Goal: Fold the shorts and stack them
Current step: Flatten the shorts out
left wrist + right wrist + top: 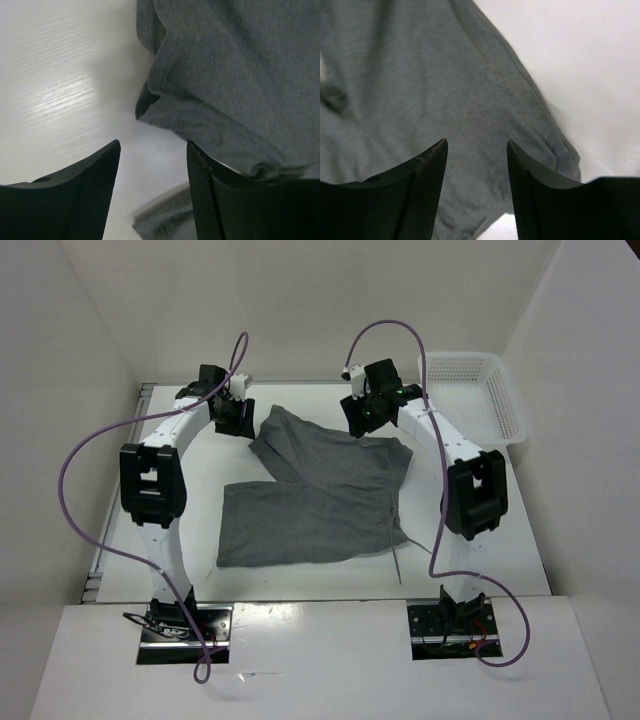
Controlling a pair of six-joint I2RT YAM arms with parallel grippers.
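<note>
Left tool (232, 412): jaws parted, empty, over bare tabletop (520, 530) just beside the far left hem.
Shorts (320, 490): grey, spread mid-tabletop, far leg spread apart from near leg, not yet folded. Drawstring (398, 562) trails at the near right.
Right tool (362, 412): jaws parted, empty, above the far right edge.
Basket (480, 390): far right.
Risk: the left tool closes on nothing because it is off the cloth. A single-layer pinch would skew the fold.

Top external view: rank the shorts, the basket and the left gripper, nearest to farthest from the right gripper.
1. shorts, right under the right gripper.
2. basket, to its right, at the far corner.
3. left gripper, across the shorts, on the left.
</note>
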